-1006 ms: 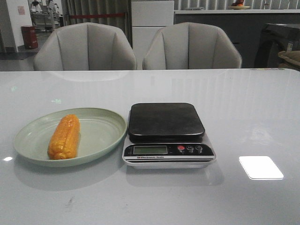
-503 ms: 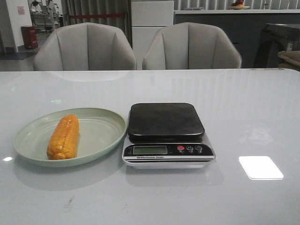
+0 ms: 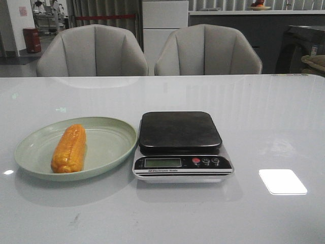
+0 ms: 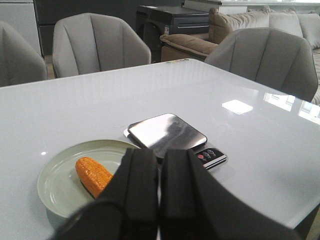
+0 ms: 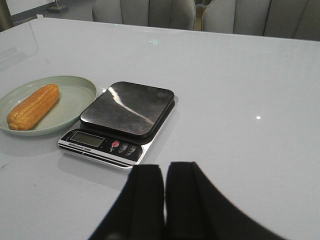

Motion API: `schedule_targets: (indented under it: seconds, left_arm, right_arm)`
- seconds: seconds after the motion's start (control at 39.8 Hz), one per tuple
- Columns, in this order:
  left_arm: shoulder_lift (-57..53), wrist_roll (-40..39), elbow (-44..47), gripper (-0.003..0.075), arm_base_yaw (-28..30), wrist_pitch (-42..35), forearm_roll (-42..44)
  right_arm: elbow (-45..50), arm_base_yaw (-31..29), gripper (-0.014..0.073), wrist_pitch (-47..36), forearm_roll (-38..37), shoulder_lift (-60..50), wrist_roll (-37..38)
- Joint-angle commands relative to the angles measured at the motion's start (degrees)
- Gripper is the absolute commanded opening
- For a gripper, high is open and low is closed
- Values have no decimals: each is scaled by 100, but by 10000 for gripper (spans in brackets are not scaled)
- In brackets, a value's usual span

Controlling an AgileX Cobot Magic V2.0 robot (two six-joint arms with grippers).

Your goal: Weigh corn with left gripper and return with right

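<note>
The orange-yellow corn (image 3: 69, 148) lies lengthwise on the left half of a pale green plate (image 3: 109, 140); it also shows in the left wrist view (image 4: 93, 174) and the right wrist view (image 5: 33, 106). A kitchen scale (image 3: 180, 145) with a bare dark platform stands just right of the plate. My left gripper (image 4: 160, 165) is shut and empty, high above the table on the near side of the plate and scale. My right gripper (image 5: 165, 172) is shut and empty, above bare table nearer than the scale. Neither gripper shows in the front view.
Two grey chairs (image 3: 92, 51) (image 3: 207, 50) stand behind the table's far edge. A bright light patch (image 3: 282, 181) lies on the glossy white table (image 3: 274, 117) to the right of the scale. Another chair (image 4: 265, 57) stands at the table's right side.
</note>
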Motion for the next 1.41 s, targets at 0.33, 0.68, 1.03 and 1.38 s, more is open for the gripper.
schedule_targets:
  seconds: [0.33, 0.68, 1.03, 1.38]
  left_arm:
    - [77, -9, -167, 114, -18, -446, -53]
    - [77, -9, -28, 114, 928, -677, -12]
    - [77, -9, 1539, 114, 3033, -3138, 67]
    - [-341, -9, 2217, 114, 4003, -3240, 67]
  right_arm:
    - [-162, -44, 176, -518, -66, 49, -52]
    - [-162, -44, 176, -505, -66, 49, -52]
    - [-162, -44, 176, -504, -66, 49, -52]
    - [-162, -44, 176, -492, -66, 49, -52]
